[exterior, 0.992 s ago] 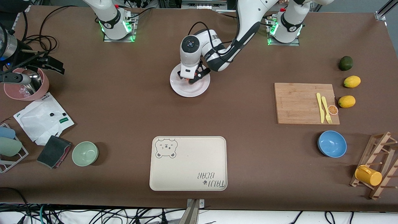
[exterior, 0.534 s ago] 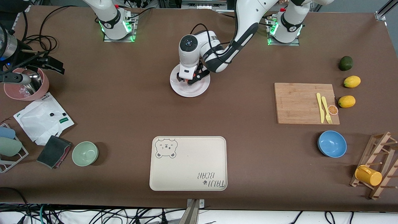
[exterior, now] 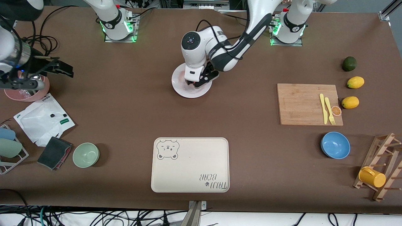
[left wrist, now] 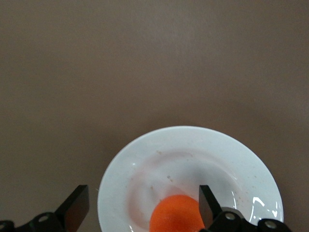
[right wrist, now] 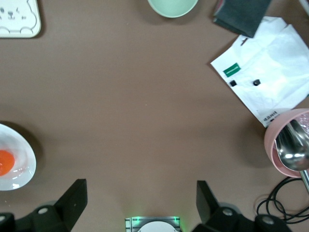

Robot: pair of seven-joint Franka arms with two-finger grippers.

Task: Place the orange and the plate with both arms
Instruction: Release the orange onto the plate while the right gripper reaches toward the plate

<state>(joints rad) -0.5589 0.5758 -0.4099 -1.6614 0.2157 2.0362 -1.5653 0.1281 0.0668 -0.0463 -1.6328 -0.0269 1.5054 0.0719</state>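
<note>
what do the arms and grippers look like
Both arms are glossy white with dark grey joint sections and black cables looped alongside. The left arm's wrist shows a round black cap. The bases glow green. The left gripper and right gripper have black, wedge-shaped fingers.

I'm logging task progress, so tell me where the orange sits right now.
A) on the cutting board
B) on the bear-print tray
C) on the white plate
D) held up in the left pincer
C: the orange lies on the plate, and the left pincer over it is open, its fingers clear of the fruit.
</note>
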